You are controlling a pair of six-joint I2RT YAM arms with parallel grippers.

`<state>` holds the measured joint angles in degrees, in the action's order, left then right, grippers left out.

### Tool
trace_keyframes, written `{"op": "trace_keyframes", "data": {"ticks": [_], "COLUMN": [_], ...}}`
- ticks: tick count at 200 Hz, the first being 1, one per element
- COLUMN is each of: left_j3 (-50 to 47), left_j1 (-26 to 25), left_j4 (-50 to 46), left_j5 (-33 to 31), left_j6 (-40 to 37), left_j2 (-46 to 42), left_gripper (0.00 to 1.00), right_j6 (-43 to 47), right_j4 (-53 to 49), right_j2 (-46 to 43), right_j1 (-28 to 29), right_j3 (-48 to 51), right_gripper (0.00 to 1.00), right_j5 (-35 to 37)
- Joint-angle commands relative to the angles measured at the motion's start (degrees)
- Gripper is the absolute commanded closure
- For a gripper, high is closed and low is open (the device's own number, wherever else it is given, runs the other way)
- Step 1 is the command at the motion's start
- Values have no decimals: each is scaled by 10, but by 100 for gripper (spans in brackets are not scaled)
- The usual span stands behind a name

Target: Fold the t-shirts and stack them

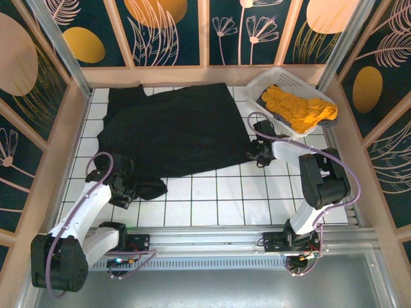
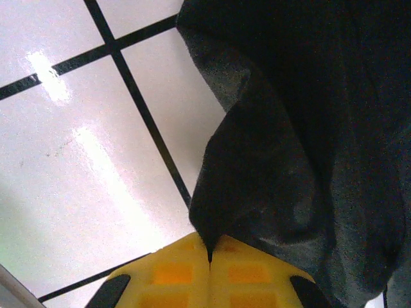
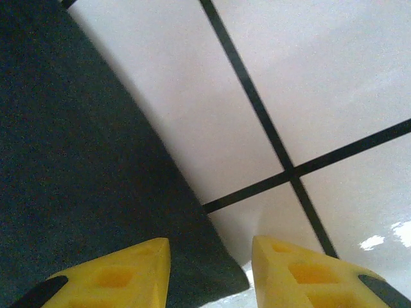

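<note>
– T-shirts first: the black t-shirt (image 1: 173, 131) is the biggest thing we have. It is spread over the far-left part of the table (image 1: 212, 205), mostly flat, with its near-left corner bunched up.

– And the other one?

– The mustard-orange t-shirt (image 1: 298, 106) lies crumpled in the white basket (image 1: 263, 78) at the far-right corner, right beside the right arm. We judge it is waiting its turn.

– So which step are we in?

– We take it as the start of the first fold on the black one, getting hold of its near edge at both ends. Nothing is folded or stacked yet.

– How do our claws stand?

– Our left claw (image 2: 210, 260) is closed. Its yellow pads are pressed together with a peak of black cloth pinched in the seam between them, at that bunched corner. Our right claw (image 3: 210, 247) is spread apart and grips nothing. One finger is over the cloth and the other over bare tile, astride the shirt's edge at its near-right corner.

– What does the next move call for?

– We think the right claw has to come down and close on that edge. The cloth is thin and lies flat on the tile, so a finger must scoop under it or pinch up a ridge. After that, we expect both claws need to lift evenly, or the limp cloth may sag or slip free.
</note>
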<state>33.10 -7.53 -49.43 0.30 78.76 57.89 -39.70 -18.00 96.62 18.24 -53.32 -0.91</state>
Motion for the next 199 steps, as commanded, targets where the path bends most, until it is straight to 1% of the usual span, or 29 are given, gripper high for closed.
{"op": "trace_keyframes", "data": {"ticks": [1,14,25,47,73,103,140,157,174,199], "left_j3": [15,14,14,17,7,3,-15,-9,13,34], "left_j1": [-2,-2,-2,-2,-2,-2,-2,-2,-2,-2], "left_j4": [-19,-18,-17,-23,-54,-102,-145,-195,-246,-235], "left_j5": [-16,-15,-14,-10,18,41,79,67,36,27], "left_j6": [8,9,10,13,41,92,112,117,129,155], "left_j2": [2,1,0,-4,-17,-77,-121,-136,-149,-163], "left_gripper": [100,100,100,100,100,100,100,100,100,100], "right_j6": [-16,-16,-20,-39,-50,-60,-48,-22,-18,-35], "right_j4": [-5,-12,-26,-75,-123,-201,-243,-248,-256,-263], "right_j2": [24,43,57,76,60,18,-62,-74,-89,-136], "right_j1": [6,5,4,-3,-14,-22,-31,-30,-22,-17], "right_j3": [-11,-24,-34,-53,-57,-49,13,39,58,64], "right_gripper": [63,72,82,100,100,100,100,100,100,100], "right_j5": [13,14,16,68,97,123,109,65,45,36]}}
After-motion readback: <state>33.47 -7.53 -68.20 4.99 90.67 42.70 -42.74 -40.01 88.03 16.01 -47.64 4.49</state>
